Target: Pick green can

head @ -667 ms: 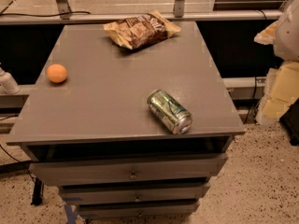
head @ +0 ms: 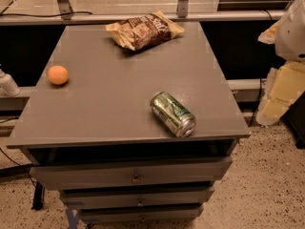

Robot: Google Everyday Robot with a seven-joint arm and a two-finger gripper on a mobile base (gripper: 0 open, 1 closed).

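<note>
Gripper (head: pixel 280 95) at far right edge of frame: pale cream blocky part hanging under a white arm section (head: pixel 294 28). It sits off the right side of the cabinet, not over the top, touching nothing on it. Whether it is wide or narrow: not readable from this angle

Green can (head: pixel 173 114) lies on its side on the grey cabinet top (head: pixel 119 99), in the front-right part, near the front edge. It is well apart from the gripper. Its long axis runs diagonally, back-left to front-right, with the silver end facing front-right toward the camera. Shiny green side with pale markings faces up. Nothing touches it

Orange ball (head: pixel 57 75) sits near the left edge of the top, about mid-depth, well apart from the can. Chip bag (head: pixel 144 31), brown and tan, lies flat at the back of the top, roughly centred, also well apart from the can

Below the top there is a dark gap, then stacked drawer fronts (head: pixel 95 174), with small knobs at their middle

Speckled pale floor (head: pixel 267 194) around the cabinet. Behind it a pale horizontal rail (head: pixel 228 16) with two metal uprights, and a dark cable running along the rail on the left. Small white object (head: pixel 6 84) at the left edge, cut off by the frame, kind unclear
</note>
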